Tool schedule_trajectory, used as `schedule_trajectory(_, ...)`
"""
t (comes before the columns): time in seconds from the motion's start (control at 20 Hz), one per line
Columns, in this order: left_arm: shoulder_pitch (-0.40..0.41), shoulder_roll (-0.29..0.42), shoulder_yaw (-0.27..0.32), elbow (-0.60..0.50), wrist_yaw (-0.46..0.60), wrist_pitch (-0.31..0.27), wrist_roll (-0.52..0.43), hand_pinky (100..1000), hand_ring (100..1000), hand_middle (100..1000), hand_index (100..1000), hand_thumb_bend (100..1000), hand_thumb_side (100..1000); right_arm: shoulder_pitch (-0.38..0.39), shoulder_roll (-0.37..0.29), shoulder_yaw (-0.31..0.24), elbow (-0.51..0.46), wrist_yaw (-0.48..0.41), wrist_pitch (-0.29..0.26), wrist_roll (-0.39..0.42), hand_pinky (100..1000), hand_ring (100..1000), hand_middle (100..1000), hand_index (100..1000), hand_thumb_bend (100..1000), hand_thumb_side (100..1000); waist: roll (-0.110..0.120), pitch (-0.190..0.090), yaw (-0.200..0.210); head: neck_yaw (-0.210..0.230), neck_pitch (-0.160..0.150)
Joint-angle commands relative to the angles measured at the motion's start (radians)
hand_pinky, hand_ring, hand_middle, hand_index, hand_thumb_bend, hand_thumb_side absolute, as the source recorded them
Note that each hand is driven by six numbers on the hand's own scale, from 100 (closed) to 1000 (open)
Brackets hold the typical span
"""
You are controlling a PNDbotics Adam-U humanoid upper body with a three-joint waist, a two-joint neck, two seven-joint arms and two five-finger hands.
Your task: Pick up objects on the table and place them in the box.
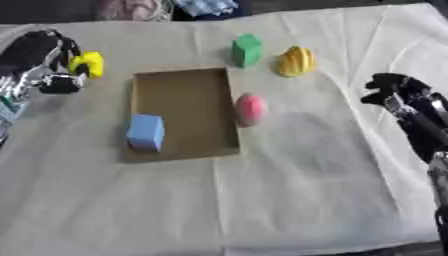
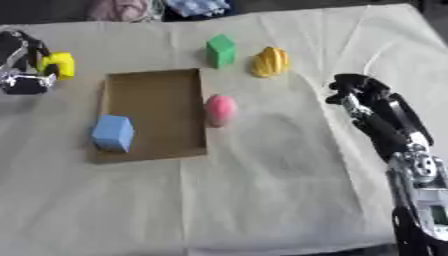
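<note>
At the table's left edge, the robot's black-and-silver left hand [image 1: 44,62] is raised above the cloth with its fingers curled round a small bright yellow block [image 1: 87,64], which sits at the hand's inner side, left of the box. Next comes the shallow brown cardboard box [image 1: 188,95], lying flat and open on the cloth; a light blue foam cube [image 1: 145,132] rests at its lower left corner, over the box's left rim. Just off the box's right wall, touching or nearly touching it, lies a pink egg-shaped object [image 1: 250,108]. Farther back, beyond the box's far right corner, a green block [image 1: 247,50] stands upright, and just to its right sits a ribbed yellow rounded object [image 1: 296,61]; the two are near each other but apart. On the right, the robot's black right hand [image 2: 357,92] hangs over bare cloth, well apart from every object, its forearm running down toward the lower right corner; its fingers are bent inward and hold nothing. The work surface is a table draped in a creased off-white cloth [image 1: 262,200]. Beyond its far edge, bundles of pinkish and blue-patterned fabric [image 1: 175,7] lie against a dark background.
</note>
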Motion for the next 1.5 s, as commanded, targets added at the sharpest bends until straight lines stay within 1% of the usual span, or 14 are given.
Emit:
schedule_trajectory(0.05,0.009,0.065,-0.023,-0.160,0.037,-0.011,-0.030,520,366,368,575,100,184,-0.010,-0.009,-0.006,-0.012,-0.006,-0.001,-0.002,817,653,685,769,100,451,0.000,-0.012,0.003,-0.009,0.004)
schedule_trajectory(0.3,0.070,0.102,-0.092,-0.383,0.062,-0.051,-0.113,530,381,380,582,100,192,-0.014,-0.008,-0.007,-0.013,-0.007,-0.003,-0.003,817,653,686,769,100,445,-0.003,-0.010,0.000,-0.011,0.004)
schedule_trajectory(0.45,0.106,0.119,-0.125,-0.484,0.051,-0.076,-0.162,539,394,392,591,100,198,-0.016,-0.007,-0.006,-0.012,-0.007,-0.003,-0.003,817,653,686,769,100,447,-0.002,-0.009,0.001,-0.015,0.004)
schedule_trajectory(0.55,0.123,0.122,-0.147,-0.511,0.034,-0.097,-0.191,544,402,400,597,100,202,-0.016,-0.006,-0.005,-0.013,-0.007,-0.003,-0.002,817,653,686,769,100,448,-0.002,-0.009,0.001,-0.018,0.004)
schedule_trajectory(0.75,0.136,0.108,-0.175,-0.519,0.007,-0.115,-0.227,548,410,409,605,100,208,-0.017,-0.005,-0.005,-0.013,-0.006,-0.002,-0.001,817,653,686,769,100,447,-0.004,-0.009,0.003,-0.023,0.004)
schedule_trajectory(0.95,0.123,0.085,-0.199,-0.507,-0.033,-0.130,-0.245,560,430,429,623,116,209,-0.018,-0.003,-0.003,-0.012,-0.007,-0.002,0.000,817,653,686,769,100,449,-0.007,-0.008,0.003,-0.025,0.004)
schedule_trajectory(1.05,0.114,0.071,-0.211,-0.491,-0.055,-0.139,-0.249,573,458,454,644,123,211,-0.018,-0.002,-0.003,-0.012,-0.007,-0.003,0.000,817,653,686,769,100,448,-0.008,-0.008,0.003,-0.026,0.004)
schedule_trajectory(1.25,0.093,0.045,-0.226,-0.454,-0.094,-0.149,-0.247,630,529,532,712,148,216,-0.019,0.000,-0.002,-0.010,-0.007,-0.004,0.001,816,653,686,768,100,448,-0.010,-0.007,0.001,-0.027,0.004)
schedule_trajectory(1.5,0.084,0.024,-0.243,-0.408,-0.138,-0.172,-0.280,706,655,673,805,173,233,-0.019,0.001,-0.002,-0.010,-0.007,-0.004,0.001,816,653,686,768,100,449,-0.012,-0.007,-0.002,-0.028,0.004)
